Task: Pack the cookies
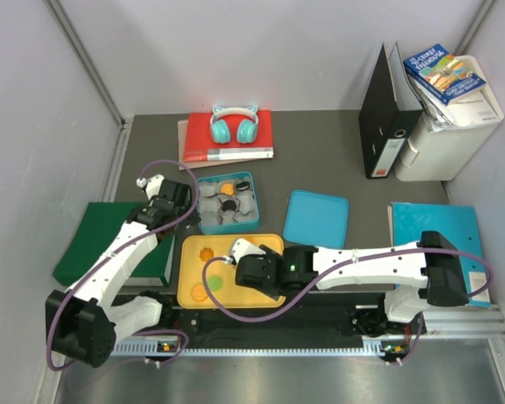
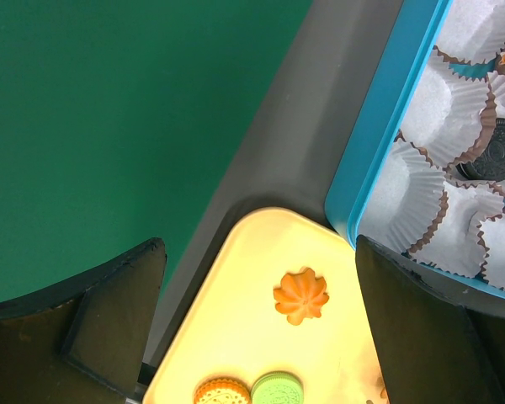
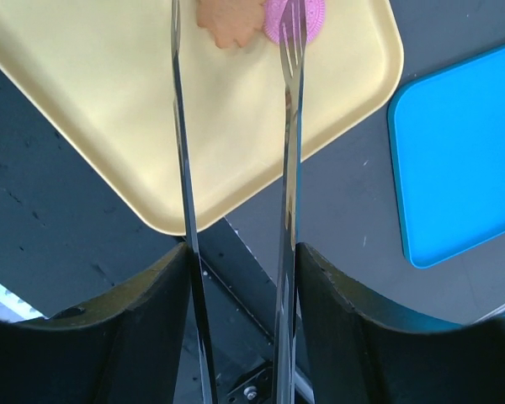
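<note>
Squeezing the tongs [image 3: 290, 126] between its pads, your right gripper [image 3: 240, 261] was half closed around both blades, whose tips reached out over the yellow tray [image 3: 109, 84]. An orange cookie [image 3: 227, 21] lay between those tips, and a pink cookie [image 3: 311, 21] sat just beside it, partly behind the forked blade. To lift one alone, you needed to centre the blades on the orange piece, lower them to the tray and close gently, because so thin a disc would likely skid or flip.

Your left gripper [image 2: 259, 252] hung over the tray's far corner with its fingers spread wide, holding nothing. A scalloped orange cookie [image 2: 301, 296] lay below it, with a round orange cookie [image 2: 221, 391] and a green cookie [image 2: 278, 391] nearer.

Farther on, the blue box [image 2: 379, 143] sat just beside the tray. Most of its paper cups [image 2: 438, 109] looked unfilled, and two held black cookies [image 2: 498, 151]. You did best to carry low and release inside a free cup.
</note>
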Controlling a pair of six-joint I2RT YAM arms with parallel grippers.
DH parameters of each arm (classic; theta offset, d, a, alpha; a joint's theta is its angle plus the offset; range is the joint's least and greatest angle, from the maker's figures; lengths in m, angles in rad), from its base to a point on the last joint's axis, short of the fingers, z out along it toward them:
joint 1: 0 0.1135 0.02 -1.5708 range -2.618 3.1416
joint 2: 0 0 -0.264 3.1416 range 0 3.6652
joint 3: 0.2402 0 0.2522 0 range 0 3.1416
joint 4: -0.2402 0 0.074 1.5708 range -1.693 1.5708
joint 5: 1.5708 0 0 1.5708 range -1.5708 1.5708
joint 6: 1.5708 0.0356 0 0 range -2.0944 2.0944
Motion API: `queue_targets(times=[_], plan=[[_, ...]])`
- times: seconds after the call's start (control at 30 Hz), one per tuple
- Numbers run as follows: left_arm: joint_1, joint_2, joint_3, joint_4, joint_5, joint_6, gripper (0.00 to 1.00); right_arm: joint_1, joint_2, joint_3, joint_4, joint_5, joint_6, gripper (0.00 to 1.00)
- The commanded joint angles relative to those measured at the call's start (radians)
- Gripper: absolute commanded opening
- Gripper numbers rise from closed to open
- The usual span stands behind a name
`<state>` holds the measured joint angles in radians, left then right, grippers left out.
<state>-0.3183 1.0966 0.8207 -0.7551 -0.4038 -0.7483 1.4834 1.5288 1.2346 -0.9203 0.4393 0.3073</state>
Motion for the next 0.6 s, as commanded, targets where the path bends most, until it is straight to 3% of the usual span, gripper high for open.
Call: queue_targets(times=[0.0,0.57], plan=[[0.004,-0.012,-0.003,0.033,0.002,0.012,0.98,0.012,0.014,0.065,0.044,0.012,-0.028,0.5],[0.004,-0.021,-0.008,0.031,0.007,0.01,0.98,0.012,0.001,0.078,-0.037,0.05,-0.008,0.41]])
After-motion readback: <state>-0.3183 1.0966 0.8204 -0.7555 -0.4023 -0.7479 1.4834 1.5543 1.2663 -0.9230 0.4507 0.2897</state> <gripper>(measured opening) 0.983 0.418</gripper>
